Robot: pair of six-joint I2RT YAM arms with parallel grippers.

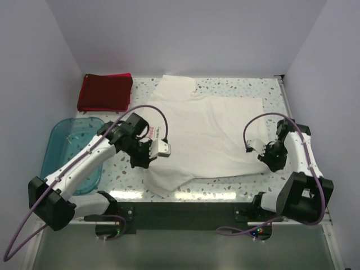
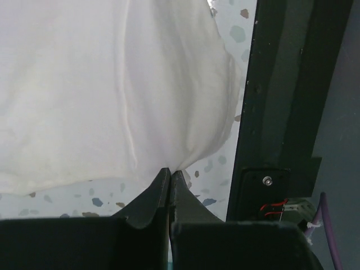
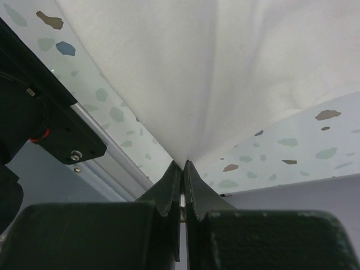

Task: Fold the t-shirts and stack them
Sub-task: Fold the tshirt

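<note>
The white shirt [image 1: 214, 135] is spread on the bench [image 1: 253, 87] with its near corners lifted. The left fingers [image 2: 163, 183] and right fingers [image 3: 173, 177] pinch tight on its two sides. If one side pulls harder, the cloth could slip out.

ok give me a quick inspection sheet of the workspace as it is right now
surface: speckled table, largely covered by cloth
job's things: cream-white t-shirt spread out mid-table; dark red shirt folded at the far left corner, pink shirt edge showing under it
clutter: teal tub at the left edge, partly under the left arm
grippers: left gripper shut on the cream-white t-shirt's left edge; right gripper shut on its right edge
cables: purple cables loop off both arms
surroundings: plain pale walls on three sides
</note>
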